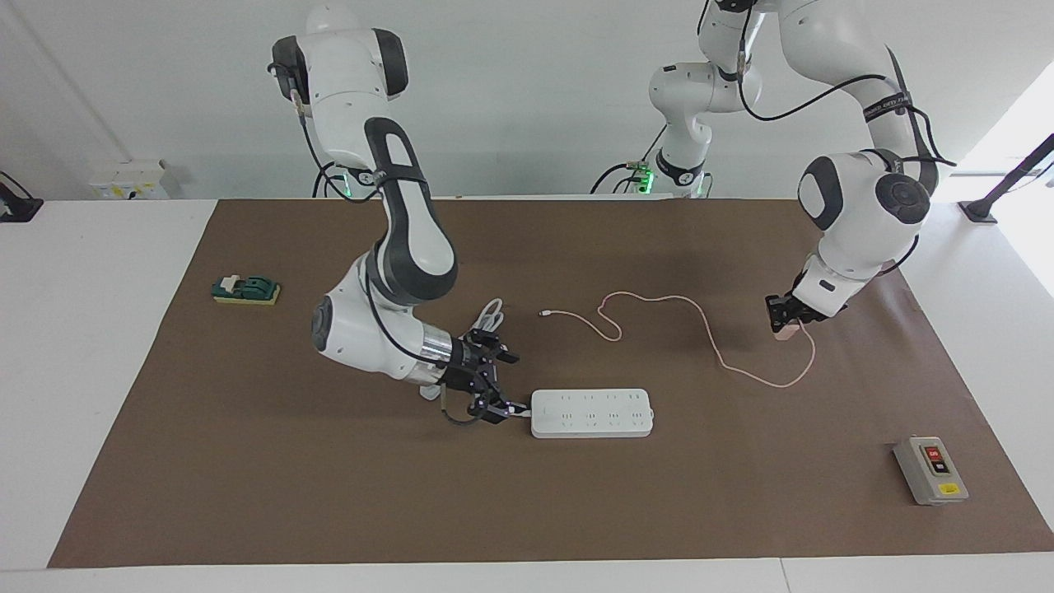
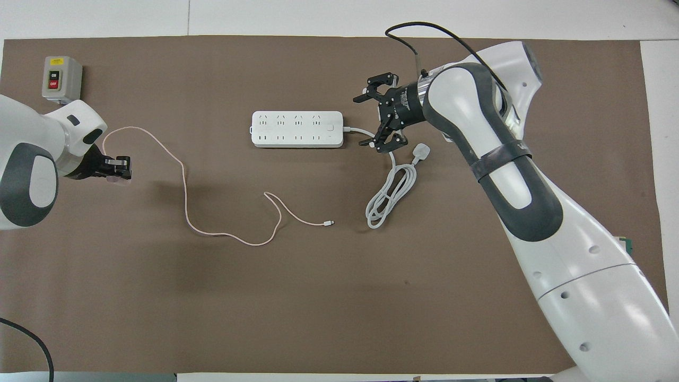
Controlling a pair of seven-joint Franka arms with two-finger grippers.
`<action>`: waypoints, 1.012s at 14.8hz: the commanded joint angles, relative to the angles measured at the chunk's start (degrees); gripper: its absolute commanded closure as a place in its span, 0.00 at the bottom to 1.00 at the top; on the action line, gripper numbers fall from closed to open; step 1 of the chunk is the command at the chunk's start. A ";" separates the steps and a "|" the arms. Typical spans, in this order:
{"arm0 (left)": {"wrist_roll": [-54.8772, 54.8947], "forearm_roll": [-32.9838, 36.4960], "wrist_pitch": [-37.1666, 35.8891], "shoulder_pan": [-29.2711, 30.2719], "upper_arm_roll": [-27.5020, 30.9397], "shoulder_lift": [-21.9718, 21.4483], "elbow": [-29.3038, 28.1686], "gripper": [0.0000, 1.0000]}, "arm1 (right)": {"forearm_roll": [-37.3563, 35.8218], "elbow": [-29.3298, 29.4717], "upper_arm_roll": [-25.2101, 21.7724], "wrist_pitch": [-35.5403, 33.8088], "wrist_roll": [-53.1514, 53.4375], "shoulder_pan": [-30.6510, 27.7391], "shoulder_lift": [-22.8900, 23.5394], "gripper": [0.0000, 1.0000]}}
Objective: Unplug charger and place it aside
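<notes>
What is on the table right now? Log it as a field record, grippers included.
left gripper: shut on the charger, low over the mat at the left arm's end
charger: unplugged, apart from the power strip
pink cable: trails loose across the mat
right gripper: open, at the power strip's cord end
power strip: flat on the mat, no plug in its sockets
white plug: on the mat beside its coiled cord
switch box: toward the left arm's end

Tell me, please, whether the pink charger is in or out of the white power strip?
Out. The charger sits in the shut left gripper toward the left arm's end of the table, well apart from the power strip, whose sockets are empty.
</notes>
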 commanded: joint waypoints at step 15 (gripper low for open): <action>0.27 0.92 -24.34 8.32 -0.42 -4.02 19.79 0.00 | -41.42 -3.25 -11.03 -22.45 -51.32 -6.95 -19.79 0.00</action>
